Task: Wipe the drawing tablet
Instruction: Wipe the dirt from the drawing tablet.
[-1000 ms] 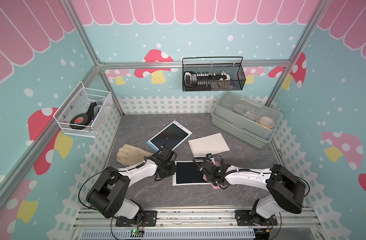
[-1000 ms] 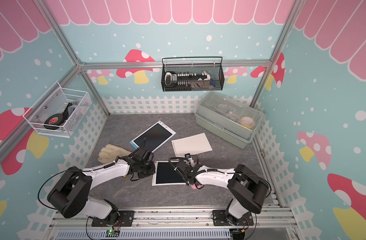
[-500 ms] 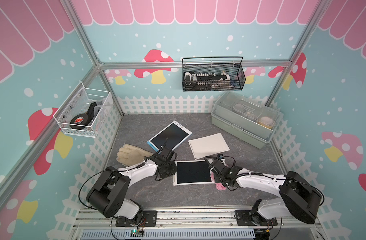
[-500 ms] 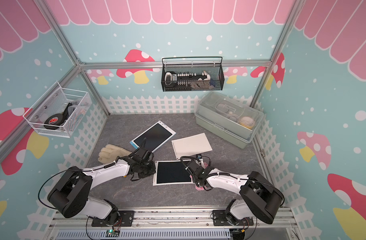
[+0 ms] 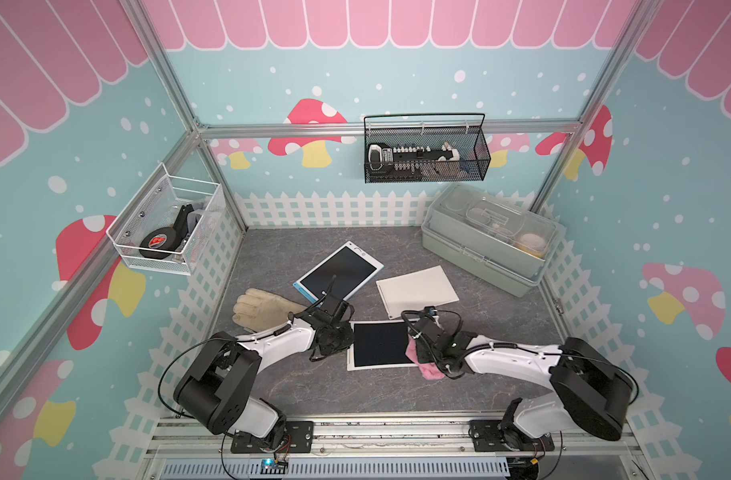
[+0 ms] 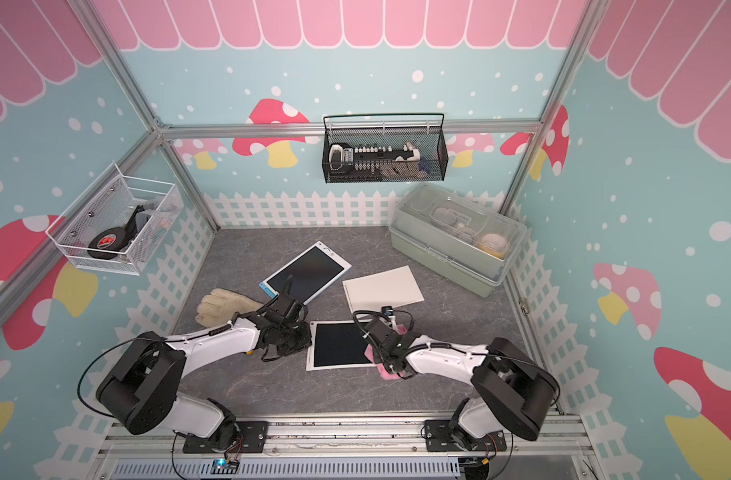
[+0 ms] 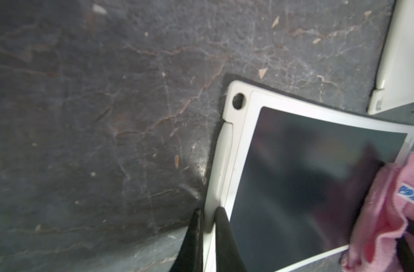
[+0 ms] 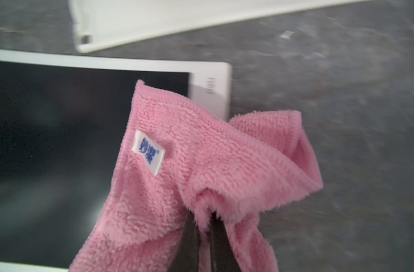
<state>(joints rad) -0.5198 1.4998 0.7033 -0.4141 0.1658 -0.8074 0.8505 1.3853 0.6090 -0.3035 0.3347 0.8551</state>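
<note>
Wiping stroke in hand. Holds tablet [image 5: 378, 343] flat on surface [image 5: 313, 386], between arms, left end effector [image 7: 207, 213] clamped on its edge. Grips cloth [image 8: 201, 153] in closed right end effector [image 8: 204, 217] at opposite border. Calls next for sweeping cloth across, light pressure.

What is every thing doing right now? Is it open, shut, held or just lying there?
drawing tablet: lying flat, screen dark
pink cloth: bunched, draped over the drawing tablet's edge
left gripper: shut on the drawing tablet's rim
right gripper: shut on the pink cloth
storage box: lid closed
blue tablet: face up, screen dark
glove: lying flat, not held
</note>
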